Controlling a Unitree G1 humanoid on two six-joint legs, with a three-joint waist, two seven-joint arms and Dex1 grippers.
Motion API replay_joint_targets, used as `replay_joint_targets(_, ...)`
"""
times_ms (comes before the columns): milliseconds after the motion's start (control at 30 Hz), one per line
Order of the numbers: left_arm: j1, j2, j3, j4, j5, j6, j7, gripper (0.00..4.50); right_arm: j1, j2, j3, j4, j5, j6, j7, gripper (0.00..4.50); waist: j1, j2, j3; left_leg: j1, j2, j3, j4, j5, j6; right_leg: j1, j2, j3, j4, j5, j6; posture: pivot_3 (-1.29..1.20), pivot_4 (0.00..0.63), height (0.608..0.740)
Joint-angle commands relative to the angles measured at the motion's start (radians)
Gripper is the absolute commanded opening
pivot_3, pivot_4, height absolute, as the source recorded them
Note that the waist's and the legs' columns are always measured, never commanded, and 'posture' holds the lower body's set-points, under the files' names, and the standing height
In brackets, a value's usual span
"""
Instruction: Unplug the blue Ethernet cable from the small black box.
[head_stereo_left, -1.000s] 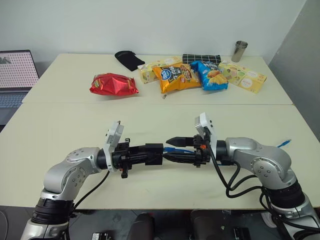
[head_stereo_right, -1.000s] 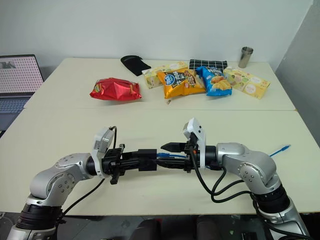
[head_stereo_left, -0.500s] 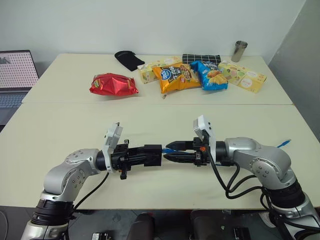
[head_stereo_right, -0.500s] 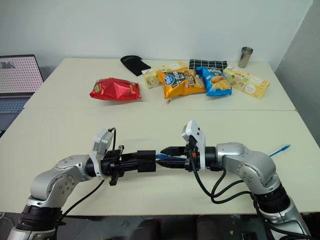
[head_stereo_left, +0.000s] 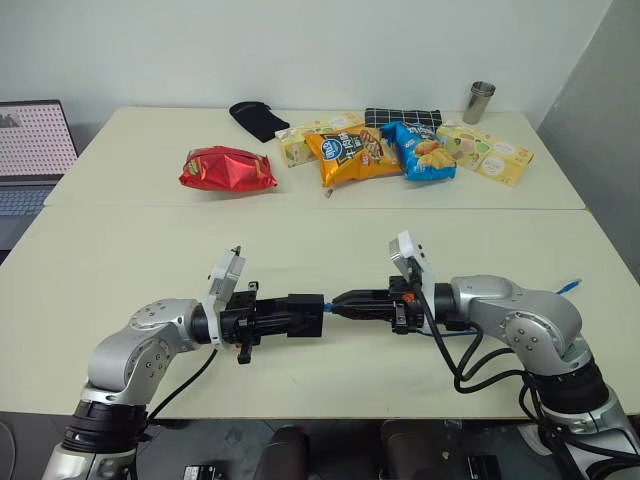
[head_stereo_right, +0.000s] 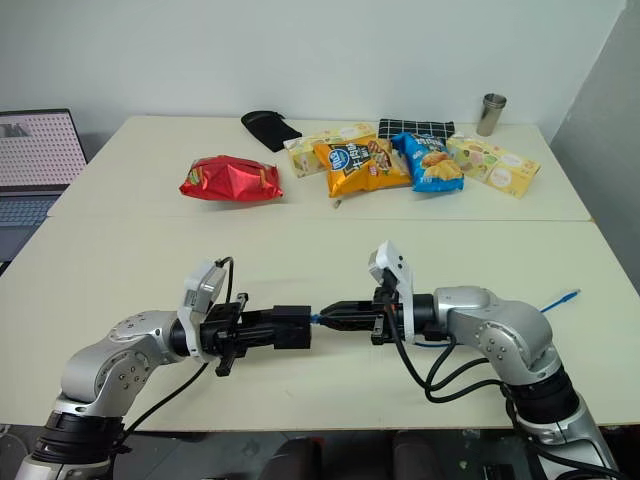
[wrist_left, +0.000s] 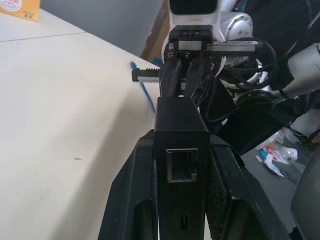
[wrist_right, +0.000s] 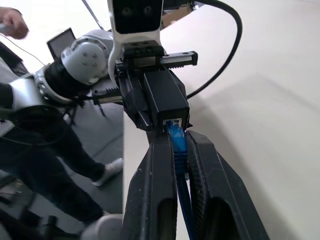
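In the left eye view, the small black box (head_stereo_left: 305, 312) is held clamped in the left gripper (head_stereo_left: 297, 313) above the table (head_stereo_left: 120, 250). The right gripper (head_stereo_left: 345, 302), spread wide a second ago, is now seen narrowed around the blue Ethernet cable (head_stereo_left: 327, 305) just beside the box, so the pull can likely be started. The far plug is glimpsed at the table's right edge.

In the left wrist view, an empty port is shown on the box's near face; the plugged side is hidden.

In the right wrist view, the plug is seen seated in the box, pinched between the fingers (wrist_right: 150, 190). Whether its latch is pressed cannot be made out.
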Motion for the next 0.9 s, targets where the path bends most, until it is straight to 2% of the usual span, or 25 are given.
replay_joint_targets(33,0.001,0.005,-0.006,-0.006,0.015,-0.021,-0.019,0.77,-0.003,0.021,-0.076,-0.001,0.076,0.024,-0.018,1.13,0.000,0.000,0.000,0.000,0.000,0.000,0.000,0.000,0.000,0.000,0.000,0.000,0.000,0.000,0.000,0.00,0.150,0.740)
replay_joint_targets(200,-0.029,-0.011,-0.004,0.034,0.022,-0.029,-0.047,0.77,-0.005,0.036,-0.121,-0.008,0.137,0.061,-0.042,2.37,0.000,0.000,0.000,0.000,0.000,0.000,0.000,0.000,0.000,0.000,0.002,0.000,0.000,0.000,0.000,0.00,0.150,0.740)
replay_joint_targets(367,-0.061,-0.016,-0.013,0.064,0.030,-0.037,-0.071,0.77,0.023,0.044,-0.096,-0.061,0.109,0.065,-0.108,3.62,0.000,0.000,0.000,0.000,0.000,0.000,0.000,0.000,0.000,0.000,0.003,0.000,-0.001,0.000,0.000,0.00,0.150,0.740)
replay_joint_targets(533,-0.079,-0.028,-0.021,0.066,0.033,-0.043,-0.072,0.77,0.055,0.056,-0.032,-0.099,0.040,0.036,-0.154,3.64,0.000,0.000,0.000,-0.001,0.000,0.000,-0.001,0.000,0.000,-0.001,0.003,0.000,-0.001,0.000,0.000,0.00,0.150,0.740)
replay_joint_targets(900,-0.094,-0.036,-0.016,0.060,0.040,-0.042,-0.066,0.77,0.053,0.084,-0.015,-0.089,0.020,0.021,-0.164,3.64,0.000,0.000,0.000,-0.001,0.000,0.000,0.000,0.000,0.000,-0.001,0.003,0.000,-0.001,0.000,0.000,0.00,0.150,0.740)
